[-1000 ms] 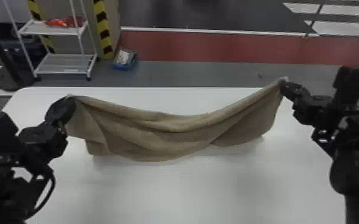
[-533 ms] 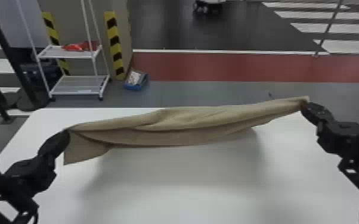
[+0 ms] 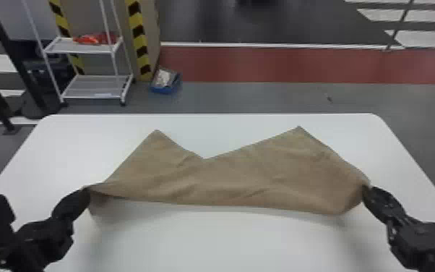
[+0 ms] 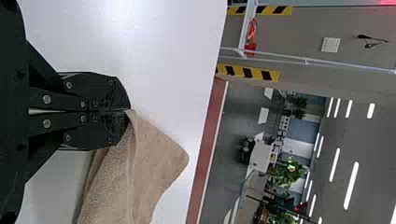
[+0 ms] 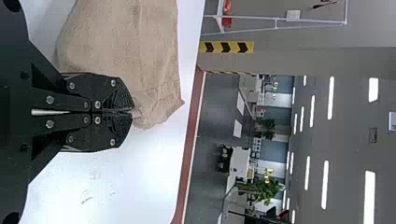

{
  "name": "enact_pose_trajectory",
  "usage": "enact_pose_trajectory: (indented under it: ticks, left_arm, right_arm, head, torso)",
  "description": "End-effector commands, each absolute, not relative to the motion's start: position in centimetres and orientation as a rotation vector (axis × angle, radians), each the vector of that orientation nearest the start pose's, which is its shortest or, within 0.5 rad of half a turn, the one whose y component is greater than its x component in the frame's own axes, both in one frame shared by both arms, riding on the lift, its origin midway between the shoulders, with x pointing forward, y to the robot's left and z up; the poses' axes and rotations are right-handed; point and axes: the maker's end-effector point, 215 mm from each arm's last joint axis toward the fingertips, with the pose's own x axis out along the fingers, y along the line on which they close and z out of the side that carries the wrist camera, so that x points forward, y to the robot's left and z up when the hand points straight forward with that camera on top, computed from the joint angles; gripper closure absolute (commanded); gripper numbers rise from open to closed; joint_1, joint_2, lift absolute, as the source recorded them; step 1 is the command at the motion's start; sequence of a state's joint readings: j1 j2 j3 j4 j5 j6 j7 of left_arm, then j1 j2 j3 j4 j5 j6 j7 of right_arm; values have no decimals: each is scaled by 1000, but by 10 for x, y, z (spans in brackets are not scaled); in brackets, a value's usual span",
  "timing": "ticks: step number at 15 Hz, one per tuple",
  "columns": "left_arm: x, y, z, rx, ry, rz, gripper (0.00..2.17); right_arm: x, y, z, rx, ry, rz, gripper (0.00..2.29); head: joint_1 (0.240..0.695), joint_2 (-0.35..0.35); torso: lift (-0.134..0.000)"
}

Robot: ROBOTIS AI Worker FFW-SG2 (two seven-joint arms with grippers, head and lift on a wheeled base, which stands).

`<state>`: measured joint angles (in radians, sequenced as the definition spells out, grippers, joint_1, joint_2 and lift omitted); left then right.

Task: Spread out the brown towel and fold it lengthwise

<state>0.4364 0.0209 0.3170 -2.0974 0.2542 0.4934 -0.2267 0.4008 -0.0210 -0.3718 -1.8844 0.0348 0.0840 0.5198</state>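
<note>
Currently, one brown towel (image 3: 235,181), stretched between my left gripper (image 3: 87,191) and right gripper (image 3: 365,188), each clenched on a near corner.

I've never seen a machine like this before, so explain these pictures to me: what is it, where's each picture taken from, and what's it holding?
This is a robot with a black left arm and right arm, each ending in a two-fingered tool. The head view comes from a camera on its head, looking forward and down. The other two come from its wrists and are turned sideways, so upright things look as if they lie down.

In front of it, a brown towel is partly spread over a white table. The left tool and right tool pinch it, one at each end of the near side, which seems raised. Its two far points appear to rest on the table. Behind stands a white wheeled rack.
</note>
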Motion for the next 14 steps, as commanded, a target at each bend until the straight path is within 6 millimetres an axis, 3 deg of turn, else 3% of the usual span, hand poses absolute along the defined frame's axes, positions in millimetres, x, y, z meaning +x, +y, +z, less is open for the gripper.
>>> enact_pose_trajectory:
  ticks: [1, 3, 5, 6, 7, 10, 14]
  left_arm:
    - [437, 333, -393, -177, 321, 17, 1976]
    - [437, 339, -389, -168, 307, 33, 1976]
    - [438, 342, -387, -165, 301, 37, 1976]
    - [437, 344, -387, -164, 299, 41, 1976]
    - [436, 349, -386, -161, 298, 50, 1976]
    - [437, 357, -384, -155, 288, 59, 1976]
    - [437, 368, -382, -147, 285, 67, 1976]
  right_arm:
    - [405, -348, -405, -111, 225, 170, 1646]
    - [386, -352, -419, -94, 265, 166, 1558]
    - [375, -358, -435, -73, 316, 147, 478]
    - [378, -362, -433, -70, 316, 129, 49]
    - [386, -366, -428, -65, 310, 104, 9]
    - [438, -382, -401, -31, 271, 14, 26]
    - [498, -400, -393, -3, 270, -88, 43]
  head:
    - [695, -8]
    - [695, -12]
    - [695, -17]
    - [695, -18]
    - [695, -21]
    - [695, -30]
    - [695, -45]
  torso:
    - [-124]
    - [-124]
    - [-124]
    - [-124]
    - [-124]
    - [-124]
    - [-124]
